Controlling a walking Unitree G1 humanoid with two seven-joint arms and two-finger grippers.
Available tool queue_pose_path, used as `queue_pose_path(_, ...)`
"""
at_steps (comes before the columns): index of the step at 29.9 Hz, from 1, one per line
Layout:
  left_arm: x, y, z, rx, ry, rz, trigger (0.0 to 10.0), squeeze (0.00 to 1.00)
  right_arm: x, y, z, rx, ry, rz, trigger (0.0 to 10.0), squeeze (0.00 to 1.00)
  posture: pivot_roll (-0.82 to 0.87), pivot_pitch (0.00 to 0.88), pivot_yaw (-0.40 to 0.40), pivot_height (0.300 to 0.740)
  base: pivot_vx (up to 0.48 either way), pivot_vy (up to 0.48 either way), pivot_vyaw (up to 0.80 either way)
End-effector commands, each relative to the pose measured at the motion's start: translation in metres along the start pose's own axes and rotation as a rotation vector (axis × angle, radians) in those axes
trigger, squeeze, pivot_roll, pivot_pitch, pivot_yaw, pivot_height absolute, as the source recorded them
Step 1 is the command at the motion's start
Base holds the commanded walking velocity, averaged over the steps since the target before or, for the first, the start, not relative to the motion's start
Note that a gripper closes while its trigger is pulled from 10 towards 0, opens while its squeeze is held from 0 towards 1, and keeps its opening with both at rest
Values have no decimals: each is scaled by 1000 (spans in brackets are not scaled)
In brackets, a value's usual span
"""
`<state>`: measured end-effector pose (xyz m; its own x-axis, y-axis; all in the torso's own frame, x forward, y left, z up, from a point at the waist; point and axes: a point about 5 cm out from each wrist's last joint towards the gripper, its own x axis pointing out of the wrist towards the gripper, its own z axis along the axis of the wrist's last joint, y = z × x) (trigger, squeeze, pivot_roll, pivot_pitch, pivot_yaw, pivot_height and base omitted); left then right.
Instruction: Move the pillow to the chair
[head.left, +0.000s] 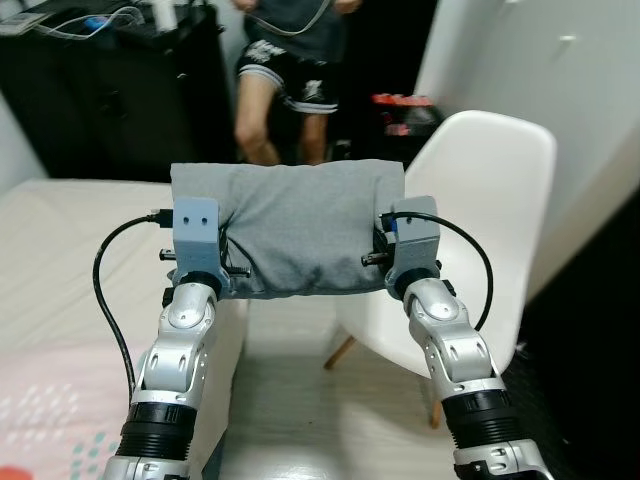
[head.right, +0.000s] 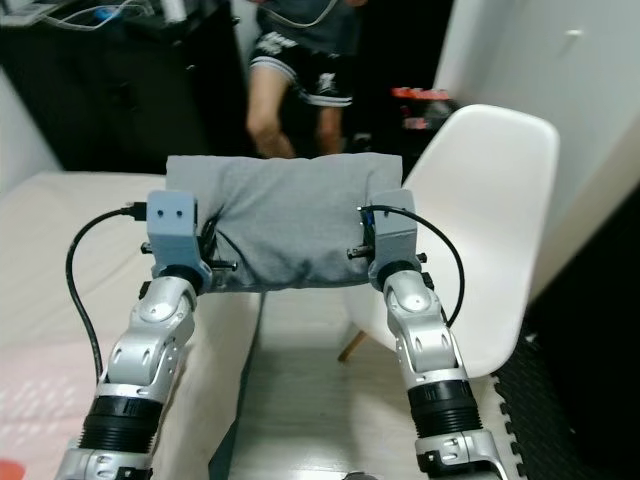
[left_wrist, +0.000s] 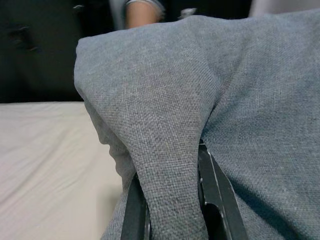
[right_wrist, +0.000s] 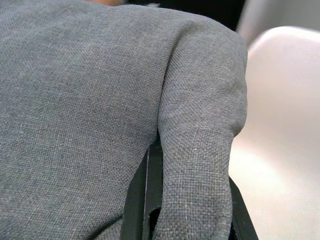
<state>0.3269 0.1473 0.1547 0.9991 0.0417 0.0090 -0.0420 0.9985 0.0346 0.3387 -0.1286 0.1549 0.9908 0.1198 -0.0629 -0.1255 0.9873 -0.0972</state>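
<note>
The jaws of the left gripper (left_wrist: 170, 210) are pinched narrow on a fold at the left end of the grey pillow (head.left: 300, 225). The pillow is held stretched between both grippers, above the edge of the bed (head.left: 60, 270) and just left of the white chair (head.left: 490, 200). The jaws of the right gripper (right_wrist: 187, 210) are clamped on its right end.

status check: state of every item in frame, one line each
pillow: lifted, held at both ends, not yet on the chair
left gripper: shut on a fold of the pillow
right gripper: shut on a fold of the pillow
chair: upright, seat bare
bed: pale sheet and pink patterned bedding on the robot's left
person: standing behind the pillow
</note>
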Motion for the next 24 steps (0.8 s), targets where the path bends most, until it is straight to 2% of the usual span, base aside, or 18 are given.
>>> queue_pose_path(1, 1, 4, 10, 1, -45, 19, 10000, 0, -1, 1, 0, 13, -3, -8, 10000, 0, 9, 74, -13, 740, 0, 0, -800)
queue_pose_path(24, 2, 4, 10, 3, -45, 17, 10000, 0, -1, -2, -1, 21, 0, -25, 10000, 0, 10, 73, -9, 740, 0, 0, -800)
